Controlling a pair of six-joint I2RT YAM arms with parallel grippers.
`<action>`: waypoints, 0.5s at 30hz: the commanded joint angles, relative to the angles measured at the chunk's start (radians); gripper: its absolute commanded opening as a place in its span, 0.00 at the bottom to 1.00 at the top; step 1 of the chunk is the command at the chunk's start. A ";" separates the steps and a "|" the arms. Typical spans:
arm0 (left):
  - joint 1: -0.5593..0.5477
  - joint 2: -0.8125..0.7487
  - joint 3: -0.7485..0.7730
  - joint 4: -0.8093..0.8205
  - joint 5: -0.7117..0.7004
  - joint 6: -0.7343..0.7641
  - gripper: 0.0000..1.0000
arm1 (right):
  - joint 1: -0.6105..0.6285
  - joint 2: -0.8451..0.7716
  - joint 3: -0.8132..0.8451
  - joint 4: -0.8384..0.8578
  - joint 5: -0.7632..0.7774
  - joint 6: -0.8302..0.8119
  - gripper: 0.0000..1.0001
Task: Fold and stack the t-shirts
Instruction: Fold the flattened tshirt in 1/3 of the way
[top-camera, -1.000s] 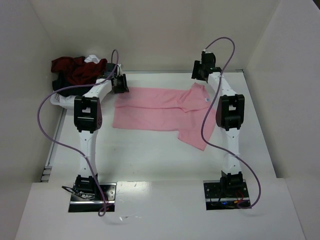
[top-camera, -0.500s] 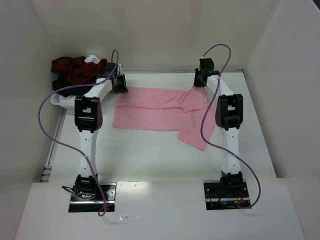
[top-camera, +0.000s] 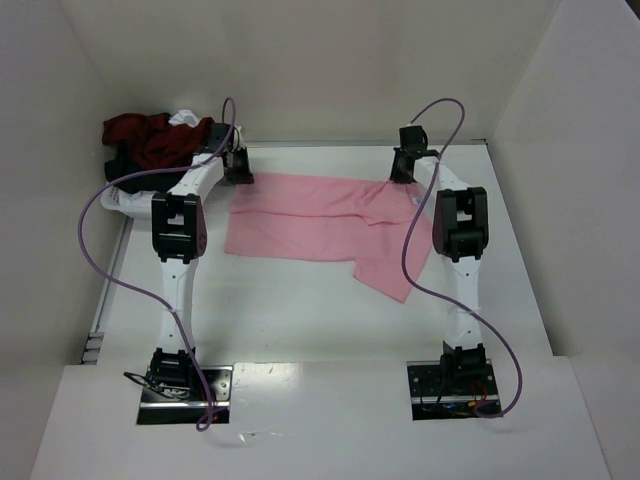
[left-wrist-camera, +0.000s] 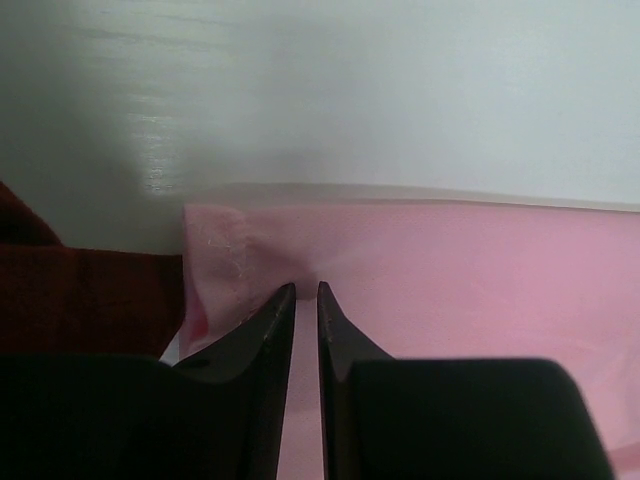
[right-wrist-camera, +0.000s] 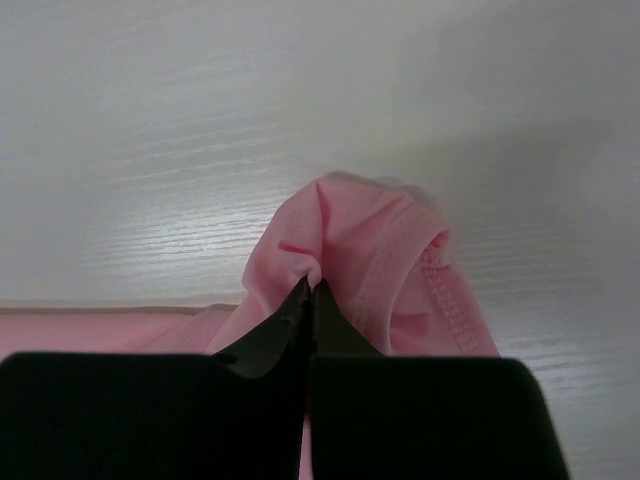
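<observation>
A light pink t-shirt (top-camera: 320, 220) lies spread across the table, one flap folded over at its right. My left gripper (top-camera: 240, 170) is down on its far left corner. In the left wrist view the jaws (left-wrist-camera: 306, 290) stand almost together, with pink cloth (left-wrist-camera: 480, 270) showing flat in the narrow slit between them. My right gripper (top-camera: 402, 172) is at the shirt's far right end. In the right wrist view it (right-wrist-camera: 312, 285) is shut on a raised fold of the pink t-shirt (right-wrist-camera: 350, 230). A heap of dark red, black and white t-shirts (top-camera: 155, 140) sits at the back left.
White walls close in the table at the back and on both sides. A white object (top-camera: 128, 203) lies at the left edge, partly hidden by the left arm. Dark red cloth (left-wrist-camera: 80, 300) lies just left of the left fingers. Purple cables loop from both arms.
The right gripper came down and forward onto the shirt's far right end and closed on a fold. The left jaws narrowed over the far left corner.
</observation>
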 joint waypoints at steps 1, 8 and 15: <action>0.006 0.027 0.029 -0.027 0.004 0.003 0.21 | -0.039 -0.079 -0.058 0.013 0.062 0.025 0.00; 0.006 0.037 0.029 -0.027 0.004 0.003 0.18 | -0.068 -0.146 -0.149 0.057 0.081 0.053 0.00; 0.006 0.055 0.047 -0.046 0.004 0.003 0.18 | -0.088 -0.191 -0.170 0.068 0.059 0.073 0.00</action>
